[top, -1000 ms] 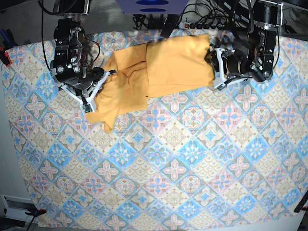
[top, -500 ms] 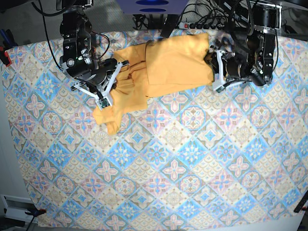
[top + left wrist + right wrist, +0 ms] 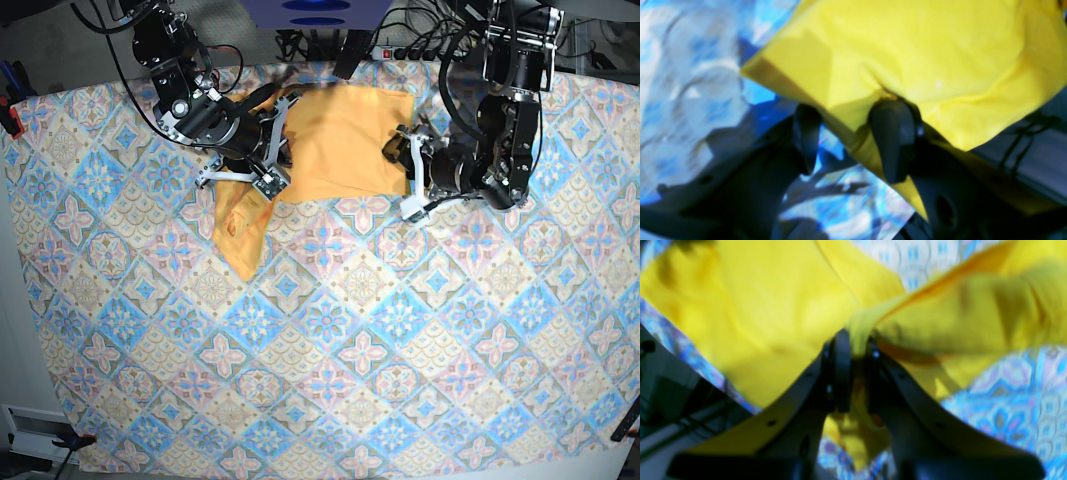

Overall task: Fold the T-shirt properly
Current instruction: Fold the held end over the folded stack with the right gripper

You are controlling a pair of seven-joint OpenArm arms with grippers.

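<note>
the t-shirt (image 3: 335, 140) is only partly folded, a loose flap left hanging, clamped by the right gripper (image 3: 853, 350) while the left gripper (image 3: 853, 133) is parted around its edge.

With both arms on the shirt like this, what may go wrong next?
1. The right gripper pinches only a thin ridge of the T-shirt; it may slip out.
2. The left gripper has fabric draped over one finger, so cloth may snag.
3. A bunched part hangs on the tablecloth, risking a crooked fold.

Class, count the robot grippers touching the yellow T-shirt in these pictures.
2. The right gripper pinches a fold of the T-shirt; the left gripper straddles its opposite edge, jaws apart.
</note>
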